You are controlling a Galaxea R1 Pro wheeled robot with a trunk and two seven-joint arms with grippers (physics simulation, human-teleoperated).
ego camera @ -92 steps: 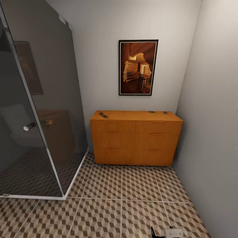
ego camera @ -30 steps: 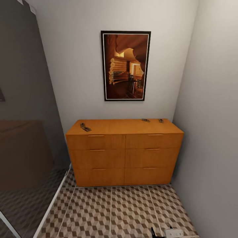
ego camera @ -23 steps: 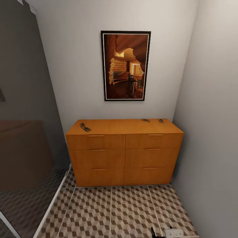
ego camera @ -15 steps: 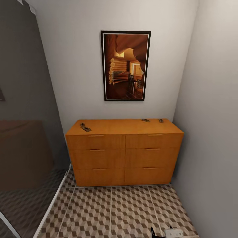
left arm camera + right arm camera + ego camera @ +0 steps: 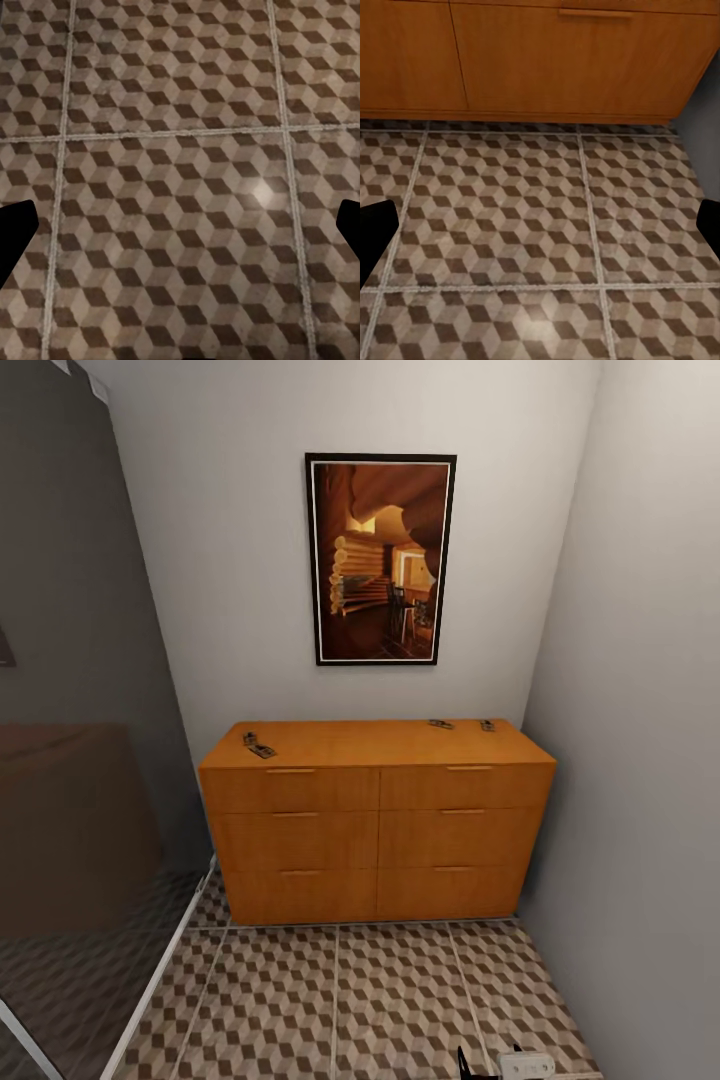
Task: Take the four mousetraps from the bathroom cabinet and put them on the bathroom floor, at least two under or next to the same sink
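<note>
Smooth orange-brown wood cabinet (image 5: 377,815) with a satin sheen. Floor (image 5: 340,1000) of lightly glossy printed tiles with pale grout. Matt painted walls (image 5: 250,560). Dark smoked glass panel (image 5: 70,760), faintly reflective.

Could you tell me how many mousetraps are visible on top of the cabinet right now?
4: two mousetraps near the cabinet's left end, two at its back right.

Home bathroom: glass shower screen (image 5: 70,690), tiled floor (image 5: 350,1000)
</note>
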